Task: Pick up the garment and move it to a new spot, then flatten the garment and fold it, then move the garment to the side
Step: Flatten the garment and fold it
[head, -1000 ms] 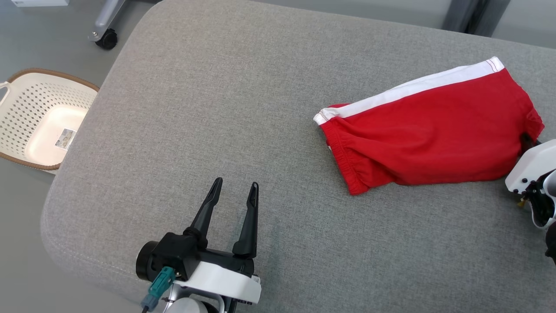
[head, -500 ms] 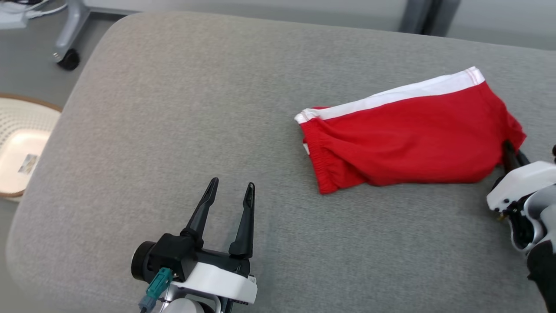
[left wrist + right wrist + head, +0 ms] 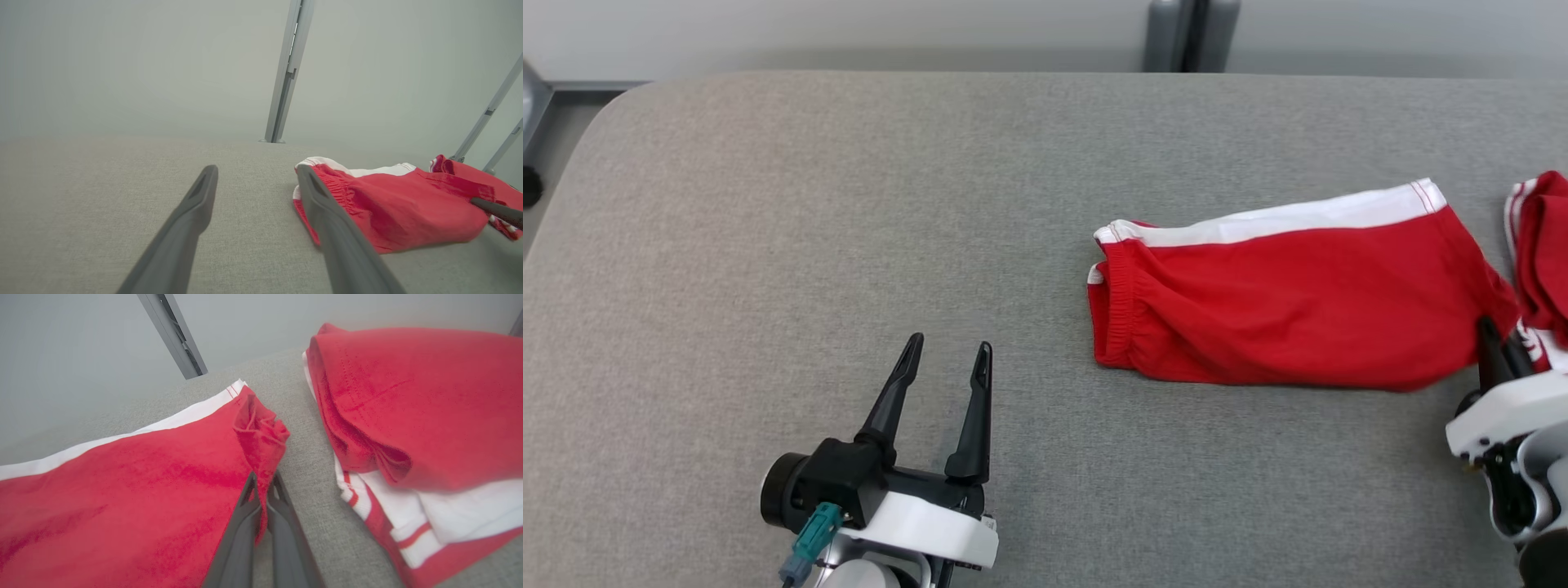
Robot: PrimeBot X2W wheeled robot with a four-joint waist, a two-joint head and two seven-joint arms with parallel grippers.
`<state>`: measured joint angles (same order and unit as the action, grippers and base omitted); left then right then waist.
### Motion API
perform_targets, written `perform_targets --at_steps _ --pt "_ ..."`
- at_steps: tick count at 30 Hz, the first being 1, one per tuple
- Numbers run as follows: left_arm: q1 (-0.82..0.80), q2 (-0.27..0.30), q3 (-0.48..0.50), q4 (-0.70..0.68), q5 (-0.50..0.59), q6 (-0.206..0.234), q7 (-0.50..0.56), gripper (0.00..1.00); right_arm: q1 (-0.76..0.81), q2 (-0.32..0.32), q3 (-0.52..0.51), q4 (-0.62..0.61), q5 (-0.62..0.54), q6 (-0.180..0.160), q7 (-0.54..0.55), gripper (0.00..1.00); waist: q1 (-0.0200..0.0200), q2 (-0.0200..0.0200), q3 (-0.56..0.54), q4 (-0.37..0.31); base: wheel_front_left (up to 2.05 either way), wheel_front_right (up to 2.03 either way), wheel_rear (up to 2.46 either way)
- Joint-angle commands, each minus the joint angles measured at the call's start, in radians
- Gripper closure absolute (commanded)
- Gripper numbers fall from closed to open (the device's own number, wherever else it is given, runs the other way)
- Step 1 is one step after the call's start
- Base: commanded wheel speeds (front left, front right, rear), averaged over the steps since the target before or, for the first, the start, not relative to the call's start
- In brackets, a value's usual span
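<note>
The garment (image 3: 1290,302) is a pair of red shorts with a white side stripe, lying folded on the grey cushioned surface (image 3: 849,229) at the right. My right gripper (image 3: 1494,347) is shut on the garment's right edge; the right wrist view shows red cloth (image 3: 163,486) pinched between its fingers (image 3: 241,526). My left gripper (image 3: 946,363) stands open over bare surface at the lower left, well left of the garment. In the left wrist view the garment (image 3: 392,204) lies just beyond the right finger (image 3: 327,212).
A second folded red and white garment (image 3: 1543,253) lies at the far right, close beside the held one, large in the right wrist view (image 3: 416,400). Grey frame posts (image 3: 1188,37) stand behind the surface's far edge. A wheel (image 3: 529,186) shows at the far left.
The head camera has swung right, so the basket has left the picture and the second garment has entered. My right gripper stays shut on the garment's right edge; the left gripper stays open.
</note>
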<state>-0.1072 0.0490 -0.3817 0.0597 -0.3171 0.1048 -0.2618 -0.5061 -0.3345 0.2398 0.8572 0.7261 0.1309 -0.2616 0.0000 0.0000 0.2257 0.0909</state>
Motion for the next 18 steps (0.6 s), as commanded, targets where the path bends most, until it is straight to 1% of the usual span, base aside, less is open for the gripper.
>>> perform_targets --at_steps 1,5,10,18 --pt "0.011 0.004 0.002 0.005 0.005 -0.008 -0.004 0.0 0.03 0.005 -0.021 -0.008 -0.017 0.0 -0.004 1.0 0.0 0.0 -0.013 -0.021 0.0 0.0 0.0" --pt "0.012 0.004 0.002 0.016 0.003 -0.009 -0.004 0.0 0.068 0.025 -0.062 -0.016 -0.039 0.0 -0.005 1.0 0.0 0.0 -0.028 -0.031 0.0 0.0 0.0" --pt "0.013 0.004 0.001 0.025 -0.003 -0.014 -0.004 0.0 0.085 0.043 -0.103 -0.035 -0.077 0.0 -0.005 1.0 0.0 0.0 -0.044 -0.026 0.0 0.0 0.0" --pt "0.017 0.004 -0.008 0.028 -0.014 -0.009 -0.004 0.0 0.083 0.083 -0.12 -0.137 -0.174 0.0 -0.005 1.0 0.0 0.0 -0.072 0.011 0.0 0.0 0.0"
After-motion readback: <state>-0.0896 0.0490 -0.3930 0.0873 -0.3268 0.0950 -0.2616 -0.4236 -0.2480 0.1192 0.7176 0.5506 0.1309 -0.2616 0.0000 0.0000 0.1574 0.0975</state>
